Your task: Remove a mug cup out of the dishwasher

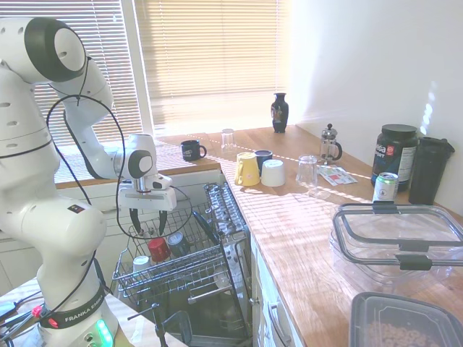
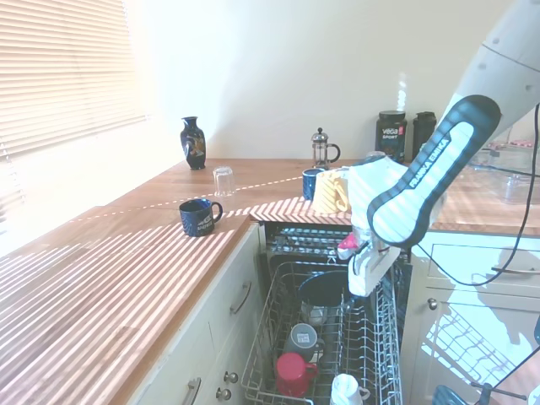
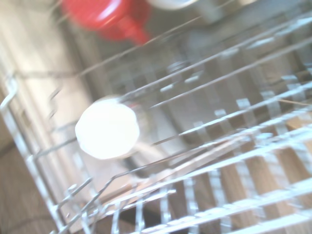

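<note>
One small white mug cup (image 1: pixel 142 263), upside down in dishwasher (image 1: pixel 181 271) rack | hand (image 1: pixel 147 220) open, empty, above.

three mugs (image 2: pixel 296 373) in the rack, one glass (image 1: pixel 228 137).

Sunlit wooden worktop (image 1: pixel 318 217), window blinds (image 1: pixel 210 50), white wall (image 2: pixel 295 67).

"FRANKA EMIKA", seemingly, on arm (image 2: pixel 430 164)
</note>
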Tool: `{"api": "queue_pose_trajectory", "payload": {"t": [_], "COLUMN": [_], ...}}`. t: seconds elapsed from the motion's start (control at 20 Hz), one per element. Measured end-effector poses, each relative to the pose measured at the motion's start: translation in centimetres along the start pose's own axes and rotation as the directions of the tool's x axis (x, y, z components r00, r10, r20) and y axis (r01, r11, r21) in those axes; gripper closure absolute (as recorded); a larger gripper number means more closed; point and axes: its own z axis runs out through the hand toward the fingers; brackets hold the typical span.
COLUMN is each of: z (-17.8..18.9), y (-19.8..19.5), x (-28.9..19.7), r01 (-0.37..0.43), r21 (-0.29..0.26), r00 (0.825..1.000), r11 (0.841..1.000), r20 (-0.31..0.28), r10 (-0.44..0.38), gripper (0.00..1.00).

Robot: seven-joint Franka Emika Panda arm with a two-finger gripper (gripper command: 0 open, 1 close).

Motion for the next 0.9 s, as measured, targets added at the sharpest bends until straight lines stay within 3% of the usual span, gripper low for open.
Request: {"api": "queue_pose_trajectory", "payload": {"t": [0.25, 0.45, 0.65, 0.9], "z": [5.9, 8.8, 10.6, 13.2], "y": [-1.5, -3.8, -6.1, -7.8], "x": [-2.0, -3.4, -3.1, -2.0], "r01": [0.151, 0.265, 0.342, 0.382], "r21": [-0.017, -0.036, -0.053, -0.057], "r00": [0.987, 0.962, 0.938, 0.923], "r11": [0.988, 0.963, 0.938, 0.923], "r20": [0.062, 0.084, 0.074, 0.073], "r10": [-0.15, -0.262, -0.337, -0.377], "gripper": [0.0, 0.0, 0.0, 0.0]}}
